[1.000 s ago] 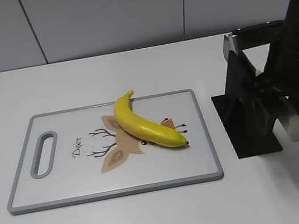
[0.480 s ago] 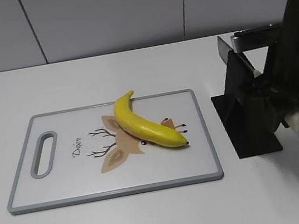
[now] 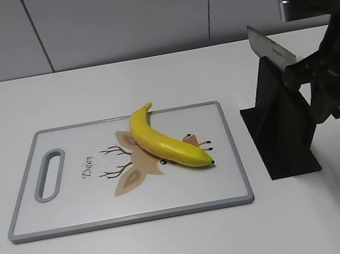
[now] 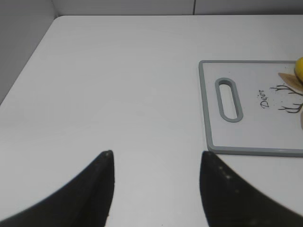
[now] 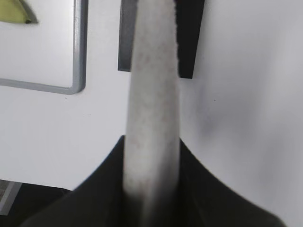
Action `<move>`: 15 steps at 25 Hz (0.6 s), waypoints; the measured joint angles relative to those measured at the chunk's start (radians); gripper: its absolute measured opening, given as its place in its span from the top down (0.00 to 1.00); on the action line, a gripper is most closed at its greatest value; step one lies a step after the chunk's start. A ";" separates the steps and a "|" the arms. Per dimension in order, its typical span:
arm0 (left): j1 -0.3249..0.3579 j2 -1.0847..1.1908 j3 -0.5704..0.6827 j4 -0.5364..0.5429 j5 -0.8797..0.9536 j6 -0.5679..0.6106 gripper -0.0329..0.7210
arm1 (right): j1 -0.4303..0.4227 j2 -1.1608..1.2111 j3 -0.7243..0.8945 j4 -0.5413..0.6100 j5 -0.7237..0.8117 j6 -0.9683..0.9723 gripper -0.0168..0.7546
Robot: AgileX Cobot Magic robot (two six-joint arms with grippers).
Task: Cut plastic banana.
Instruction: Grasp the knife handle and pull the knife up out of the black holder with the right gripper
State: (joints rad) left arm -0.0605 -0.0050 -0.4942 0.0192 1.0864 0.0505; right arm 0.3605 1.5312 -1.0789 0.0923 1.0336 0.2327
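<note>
Right gripper (image 5: 151,198) clamped on a pale handle (image 5: 152,94), raised at far right; left gripper (image 4: 156,163) spread apart, hovering high

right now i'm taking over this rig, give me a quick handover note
Right gripper: shut on the knife, blade lifted above the black knife stand.
Left gripper: open, empty, over bare table left of the cutting board.
Plastic banana: whole, lying diagonally on the board.
Done: knife in hand. Left: carry it over and cut the banana.
</note>
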 joint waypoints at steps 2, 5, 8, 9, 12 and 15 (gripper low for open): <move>0.000 0.000 0.000 0.000 0.000 0.000 0.21 | 0.001 -0.024 0.000 -0.001 0.000 -0.003 0.74; 0.000 0.000 0.000 0.000 0.000 0.000 0.21 | 0.001 -0.053 0.000 -0.002 0.000 -0.013 0.74; 0.000 0.000 0.000 0.000 0.000 0.000 0.22 | 0.001 -0.081 0.000 -0.006 0.001 -0.021 0.74; 0.000 0.000 0.000 0.000 0.000 0.000 0.22 | 0.001 -0.093 0.000 -0.007 0.001 -0.033 0.74; 0.000 0.000 0.000 0.000 0.000 0.000 0.22 | 0.001 -0.124 0.000 -0.009 0.001 -0.113 0.74; 0.000 0.000 0.000 0.000 -0.001 0.001 0.23 | 0.001 -0.139 -0.007 -0.009 -0.003 -0.213 0.74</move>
State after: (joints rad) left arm -0.0605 -0.0050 -0.4942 0.0192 1.0855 0.0517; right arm 0.3614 1.3919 -1.0859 0.0829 1.0301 0.0201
